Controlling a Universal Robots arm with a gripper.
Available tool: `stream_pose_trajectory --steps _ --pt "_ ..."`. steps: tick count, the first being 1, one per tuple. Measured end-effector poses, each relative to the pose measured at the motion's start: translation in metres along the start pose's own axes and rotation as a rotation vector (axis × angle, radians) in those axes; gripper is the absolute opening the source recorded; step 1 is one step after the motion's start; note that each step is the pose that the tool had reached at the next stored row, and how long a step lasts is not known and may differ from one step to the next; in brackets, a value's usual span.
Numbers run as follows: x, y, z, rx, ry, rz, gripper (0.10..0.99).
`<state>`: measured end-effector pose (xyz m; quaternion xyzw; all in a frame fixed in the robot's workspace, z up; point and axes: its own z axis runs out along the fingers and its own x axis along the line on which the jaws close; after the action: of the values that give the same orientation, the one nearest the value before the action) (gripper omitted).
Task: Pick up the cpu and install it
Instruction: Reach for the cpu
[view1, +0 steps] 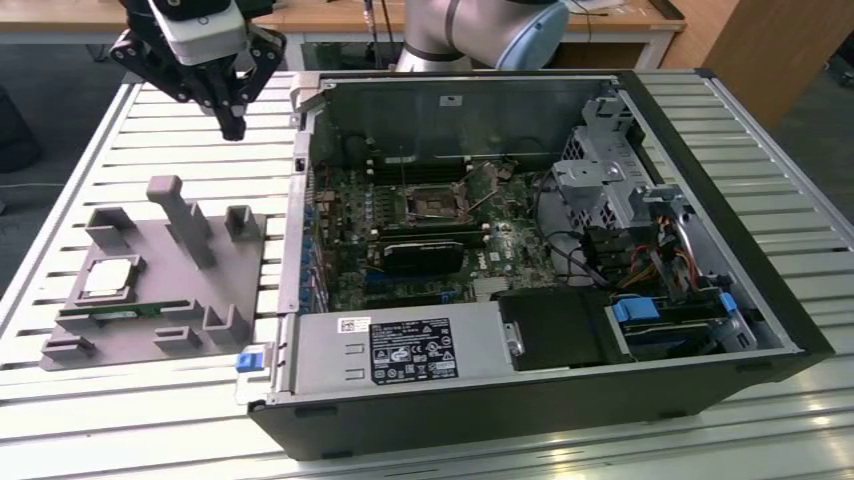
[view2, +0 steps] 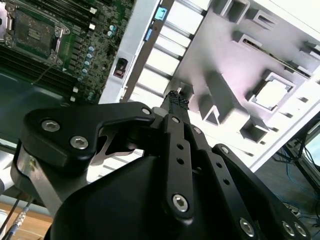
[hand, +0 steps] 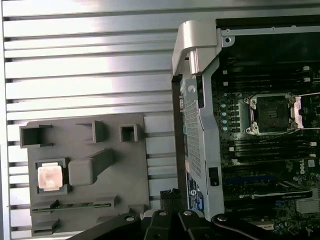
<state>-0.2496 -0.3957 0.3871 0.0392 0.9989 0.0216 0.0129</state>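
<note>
The cpu is a small silver square chip resting in a pocket of the grey holder tray, on the slatted table at the exterior view's left. It also shows in both wrist views. My gripper hangs high above the table, beyond the tray and beside the case's upper left corner, well clear of the cpu. Its fingers are shut together with nothing between them. The open motherboard socket lies inside the computer case.
The open computer case lies on its side, taking up the table's middle and the exterior view's right. A thin green memory stick sits in a slot of the tray. Grey posts rise from the tray. The case's metal wall stands between tray and socket.
</note>
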Motion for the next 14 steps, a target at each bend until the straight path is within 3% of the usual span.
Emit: stream_pose_trajectory --steps 14 --pt "0.0203 -0.0016 -0.0002 0.0 0.0 0.0 0.106"
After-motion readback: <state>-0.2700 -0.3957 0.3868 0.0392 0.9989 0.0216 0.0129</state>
